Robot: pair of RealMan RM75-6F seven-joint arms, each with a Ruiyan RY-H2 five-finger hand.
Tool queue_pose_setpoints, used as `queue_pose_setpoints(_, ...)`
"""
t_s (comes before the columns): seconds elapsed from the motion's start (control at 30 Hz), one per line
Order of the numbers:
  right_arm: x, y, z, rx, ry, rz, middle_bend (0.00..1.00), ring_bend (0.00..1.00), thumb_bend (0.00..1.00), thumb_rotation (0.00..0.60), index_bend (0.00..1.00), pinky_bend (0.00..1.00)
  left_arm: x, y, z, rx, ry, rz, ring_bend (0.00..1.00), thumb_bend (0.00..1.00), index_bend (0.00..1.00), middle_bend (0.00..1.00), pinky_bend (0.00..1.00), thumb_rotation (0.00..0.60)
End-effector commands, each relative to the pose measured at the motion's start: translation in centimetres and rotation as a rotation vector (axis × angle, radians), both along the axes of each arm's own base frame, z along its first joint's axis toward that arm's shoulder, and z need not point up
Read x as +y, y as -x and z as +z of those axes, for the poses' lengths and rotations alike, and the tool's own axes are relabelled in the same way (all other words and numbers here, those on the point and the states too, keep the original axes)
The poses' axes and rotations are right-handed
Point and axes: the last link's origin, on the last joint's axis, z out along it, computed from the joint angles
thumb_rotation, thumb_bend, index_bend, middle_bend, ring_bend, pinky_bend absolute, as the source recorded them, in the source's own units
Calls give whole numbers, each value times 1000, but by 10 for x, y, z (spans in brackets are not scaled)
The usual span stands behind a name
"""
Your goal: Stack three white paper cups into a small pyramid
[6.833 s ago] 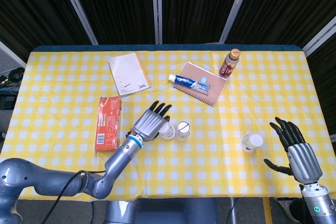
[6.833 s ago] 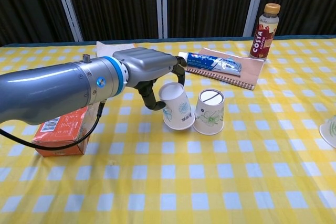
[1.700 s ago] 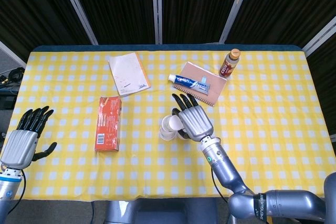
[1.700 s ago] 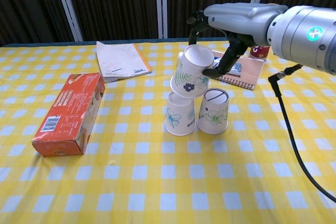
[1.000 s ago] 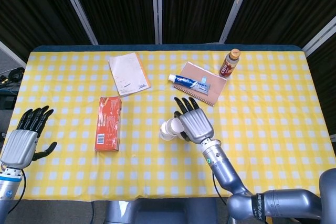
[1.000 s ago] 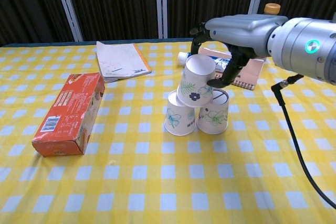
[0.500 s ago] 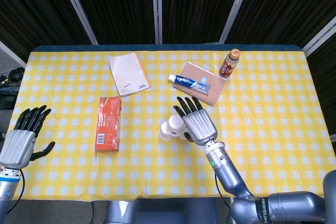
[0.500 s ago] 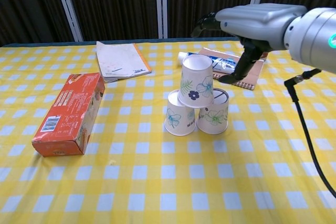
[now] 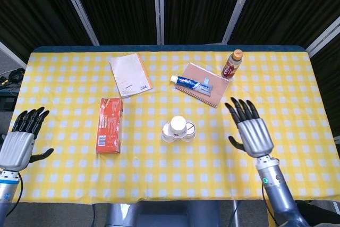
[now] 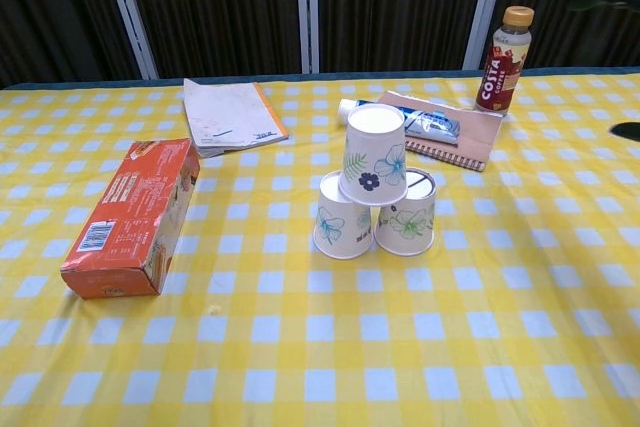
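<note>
The right hand (image 9: 254, 134) is flat, with its fingers spread apart, and it holds nothing. It sits well to the right of the cup pyramid, closer to the near edge of the table. The left hand (image 9: 18, 145) is also spread wide and holds nothing. It is far off to the left of the pyramid, over the left edge of the yellow checked tablecloth (image 10: 300, 367). The pyramid is in the middle of the cloth. Two white paper cups stand upside down, side by side and touching: the left bottom cup (image 10: 339, 217) and the right bottom cup (image 10: 408, 215). The top cup (image 10: 371, 155) sits upside down on both of them, tipped a little. No hand touches any cup. I think the stacking is done and the job is at its last step. The next move only needs both hands to keep away, so nothing bumps the cups. If the top cup slid off, a hand would need to set it back gently. To the left of the pyramid lies an orange box (image 10: 130, 215). Behind the pyramid lie a notebook (image 10: 231, 115) and a toothpaste tube (image 10: 405, 118) on a brown pad (image 10: 470, 137). Farthest back, to the right, stands a small bottle (image 10: 508, 45).
</note>
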Motion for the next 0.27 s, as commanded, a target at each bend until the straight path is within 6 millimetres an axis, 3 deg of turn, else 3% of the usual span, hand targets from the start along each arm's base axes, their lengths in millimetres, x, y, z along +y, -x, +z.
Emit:
queue_pose_setpoints(0.03, 32, 71, 27, 4, 78, -65, 0, 0, 144, 600, 4, 0, -1, 2, -4, 31, 11, 4, 0, 119, 0, 0, 0, 600)
queue_pose_setpoints(0.13, 42, 95, 30, -10, 106, -78, 0, 0, 143, 600, 0, 0, -1, 5, -8, 47, 17, 15, 0, 119, 0, 0, 0, 600)
queue_pose_setpoints(0.27, 50, 111, 32, -38, 115, -84, 0, 0, 141, 600, 0, 0, -3, 9, -10, 61, 18, 26, 0, 120, 0, 0, 0, 600)
